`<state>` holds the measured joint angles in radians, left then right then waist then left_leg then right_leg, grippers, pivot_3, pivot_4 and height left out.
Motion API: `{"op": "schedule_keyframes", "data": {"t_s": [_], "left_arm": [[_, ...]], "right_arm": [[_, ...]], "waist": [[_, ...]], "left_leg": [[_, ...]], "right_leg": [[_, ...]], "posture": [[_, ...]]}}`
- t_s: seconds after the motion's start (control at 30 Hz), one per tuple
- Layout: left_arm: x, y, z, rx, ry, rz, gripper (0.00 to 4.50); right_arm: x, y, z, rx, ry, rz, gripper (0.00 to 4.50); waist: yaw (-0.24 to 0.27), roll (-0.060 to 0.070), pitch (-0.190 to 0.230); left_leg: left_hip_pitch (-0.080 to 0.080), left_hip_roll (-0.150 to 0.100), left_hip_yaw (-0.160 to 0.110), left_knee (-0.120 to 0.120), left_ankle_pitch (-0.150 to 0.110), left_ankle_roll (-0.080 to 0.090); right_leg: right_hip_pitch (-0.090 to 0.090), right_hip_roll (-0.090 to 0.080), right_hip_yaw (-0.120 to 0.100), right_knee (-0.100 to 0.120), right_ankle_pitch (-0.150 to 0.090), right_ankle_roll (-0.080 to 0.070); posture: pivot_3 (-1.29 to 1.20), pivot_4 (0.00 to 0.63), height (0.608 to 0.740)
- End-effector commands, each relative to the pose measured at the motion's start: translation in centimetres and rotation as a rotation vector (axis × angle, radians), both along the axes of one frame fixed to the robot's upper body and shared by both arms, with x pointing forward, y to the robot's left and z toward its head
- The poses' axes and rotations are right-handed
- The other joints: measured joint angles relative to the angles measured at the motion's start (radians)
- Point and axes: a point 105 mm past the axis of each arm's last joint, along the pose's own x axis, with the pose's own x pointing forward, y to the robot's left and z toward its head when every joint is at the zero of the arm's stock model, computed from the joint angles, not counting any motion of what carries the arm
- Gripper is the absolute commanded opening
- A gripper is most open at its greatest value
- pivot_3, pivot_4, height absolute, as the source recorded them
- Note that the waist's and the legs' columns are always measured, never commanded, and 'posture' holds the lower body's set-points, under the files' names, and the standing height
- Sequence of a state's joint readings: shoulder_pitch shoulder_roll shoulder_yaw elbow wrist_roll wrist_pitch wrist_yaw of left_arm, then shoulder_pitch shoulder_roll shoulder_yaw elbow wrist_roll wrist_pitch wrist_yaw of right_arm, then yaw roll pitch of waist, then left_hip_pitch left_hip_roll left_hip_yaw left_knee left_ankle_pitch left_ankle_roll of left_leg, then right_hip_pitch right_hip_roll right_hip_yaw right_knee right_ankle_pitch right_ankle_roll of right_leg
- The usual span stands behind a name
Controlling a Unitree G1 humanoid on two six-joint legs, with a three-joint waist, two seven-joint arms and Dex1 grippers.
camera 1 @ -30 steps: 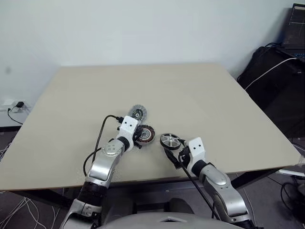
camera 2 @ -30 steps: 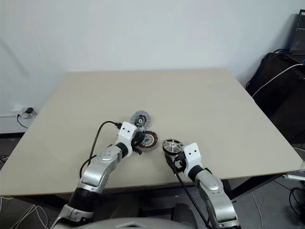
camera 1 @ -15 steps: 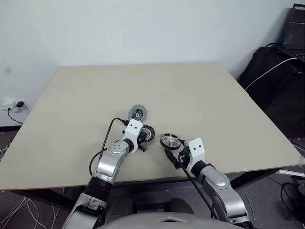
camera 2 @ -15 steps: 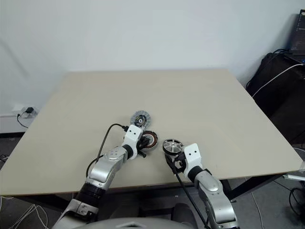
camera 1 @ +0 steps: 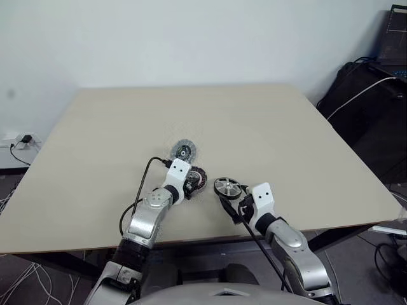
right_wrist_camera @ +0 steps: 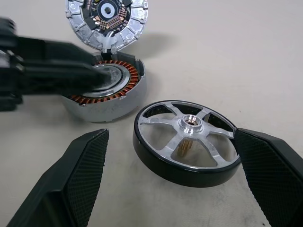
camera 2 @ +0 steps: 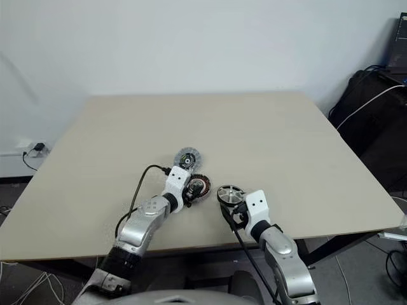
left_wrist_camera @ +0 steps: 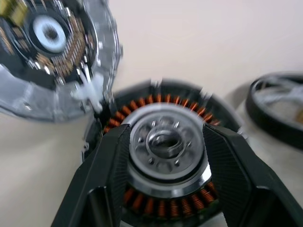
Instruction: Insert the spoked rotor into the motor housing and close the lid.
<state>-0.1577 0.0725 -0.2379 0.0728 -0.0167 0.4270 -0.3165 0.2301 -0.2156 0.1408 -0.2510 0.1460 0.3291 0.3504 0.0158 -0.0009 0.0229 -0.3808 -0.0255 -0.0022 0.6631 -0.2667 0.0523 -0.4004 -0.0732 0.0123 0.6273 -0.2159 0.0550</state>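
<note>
No legible markings — motor housing point(left_wrist_camera: 165, 156)

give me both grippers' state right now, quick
left gripper: fingers either side of the motor housing, grip cannot be told
right gripper: open, straddling the spoked rotor

Left gripper point(left_wrist_camera: 165, 189) hides motor housing point(left_wrist_camera: 163, 101) sides; lid point(left_wrist_camera: 47, 56) edge-cropped, blurred.

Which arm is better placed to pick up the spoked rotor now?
The right: its open pincer already flanks the spoked rotor lying on the table, while the left pincer is at the motor housing.
</note>
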Motion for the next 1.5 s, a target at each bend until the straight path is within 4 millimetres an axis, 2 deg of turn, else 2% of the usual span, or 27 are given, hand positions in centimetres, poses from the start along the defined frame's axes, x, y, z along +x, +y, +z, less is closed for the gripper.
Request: {"op": "schedule_keyframes", "data": {"t_s": [0.03,0.1,0.17,0.3,0.4,0.5,0.63,0.73,0.9,1.03,1.1,1.2,1.5], "left_arm": [[-0.1,-0.4,4.6,-0.111,-0.154,-0.010,2.44],[-0.9,-0.2,5.4,-0.146,-0.172,-0.012,2.03],[-1.7,0.4,5.9,-0.154,-0.192,0.001,1.39],[-3.1,3.3,5.2,-0.104,-0.197,0.115,0.06],[-4.1,5.6,4.1,-0.048,-0.216,0.212,0.02],[-5.7,7.2,3.2,-0.012,-0.258,0.272,0.00],[-7.5,7.1,1.8,-0.055,-0.218,0.267,0.00],[-8.9,6.8,0.3,-0.054,-0.182,0.253,0.00],[-9.4,6.6,0.0,-0.080,-0.178,0.288,0.00],[-9.4,6.3,0.0,-0.090,-0.180,0.288,0.00],[-9.3,6.2,0.1,-0.096,-0.183,0.292,0.00],[-9.3,6.1,0.2,-0.102,-0.184,0.293,0.00],[-8.9,5.7,-0.1,-0.121,-0.170,0.291,0.00]], "right_arm": [[0.5,0.2,1.7,0.015,-0.059,0.009,4.50],[0.5,0.3,1.7,0.023,-0.057,0.011,4.50],[0.7,0.3,1.9,0.043,-0.058,0.003,4.50],[1.5,0.7,3.0,0.069,-0.074,-0.007,4.50],[2.2,1.2,3.6,0.042,-0.087,0.011,4.50],[3.2,2.5,4.4,0.018,-0.092,0.058,3.92],[3.9,4.2,4.5,-0.007,-0.059,0.116,2.66],[4.6,6.5,3.6,-0.041,-0.008,0.195,1.71],[5.2,8.8,2.7,-0.080,0.052,0.267,0.06],[5.8,9.7,2.5,-0.098,0.067,0.287,0.02],[6.4,10.2,2.9,-0.103,0.044,0.287,0.02],[7.7,10.0,3.3,-0.124,0.026,0.243,0.02],[8.9,10.4,1.8,-0.174,0.094,0.254,0.02]], "waist": [[0.000,0.000,0.000],[-0.001,0.000,0.000],[-0.002,0.000,0.000],[-0.004,0.001,0.000],[-0.004,0.001,0.000],[-0.003,0.001,0.001],[0.002,0.000,0.001],[-0.002,0.000,0.001],[-0.004,0.001,0.002],[-0.004,0.001,0.002],[-0.004,0.001,0.002],[-0.007,0.001,0.002],[-0.027,0.002,0.002]], "left_leg": [[0.000,0.000,0.000,0.000,0.000,0.000],[0.000,0.000,0.000,0.000,0.000,0.000],[0.000,0.000,0.000,0.000,-0.001,-0.002],[0.000,0.000,0.000,0.000,-0.001,-0.002],[0.000,0.000,0.000,0.000,-0.001,-0.002],[0.000,0.000,0.000,0.000,-0.002,-0.003],[0.000,0.000,0.000,0.000,-0.003,-0.004],[0.000,0.000,0.000,0.000,-0.003,-0.004],[-0.001,0.000,0.000,0.000,-0.003,-0.004],[-0.003,0.000,0.000,0.000,-0.003,-0.004],[-0.003,0.000,0.001,0.000,-0.002,-0.002],[-0.004,0.000,0.001,-0.001,-0.001,-0.001],[-0.004,0.000,0.001,-0.001,0.000,0.000]], "right_leg": [[0.000,0.000,0.000,0.000,0.000,0.000],[0.000,-0.001,0.000,0.000,0.000,0.000],[0.000,-0.001,0.000,0.000,0.000,0.000],[0.000,-0.001,0.000,0.000,-0.002,0.004],[0.000,-0.001,0.000,0.000,-0.003,0.004],[-0.001,-0.001,0.000,0.000,-0.003,0.004],[-0.001,-0.003,-0.001,0.000,-0.003,0.004],[-0.001,-0.003,-0.001,0.000,-0.003,0.004],[-0.002,-0.002,-0.002,0.000,-0.003,0.004],[-0.004,-0.002,-0.002,0.000,-0.001,0.001],[-0.005,-0.001,-0.002,0.000,-0.001,0.000],[-0.006,0.002,-0.001,0.001,0.000,-0.001],[-0.007,0.004,-0.001,0.001,0.001,-0.001]], "posture": [[0.00,0.000,0.740],[0.00,0.000,0.740],[0.00,0.000,0.740],[0.00,0.000,0.740],[0.00,0.000,0.740],[0.00,0.000,0.740],[0.00,0.000,0.740],[0.00,0.000,0.740],[0.00,0.000,0.740],[0.00,0.000,0.740],[0.00,0.000,0.740],[0.00,0.000,0.740],[0.00,0.000,0.740]]}}
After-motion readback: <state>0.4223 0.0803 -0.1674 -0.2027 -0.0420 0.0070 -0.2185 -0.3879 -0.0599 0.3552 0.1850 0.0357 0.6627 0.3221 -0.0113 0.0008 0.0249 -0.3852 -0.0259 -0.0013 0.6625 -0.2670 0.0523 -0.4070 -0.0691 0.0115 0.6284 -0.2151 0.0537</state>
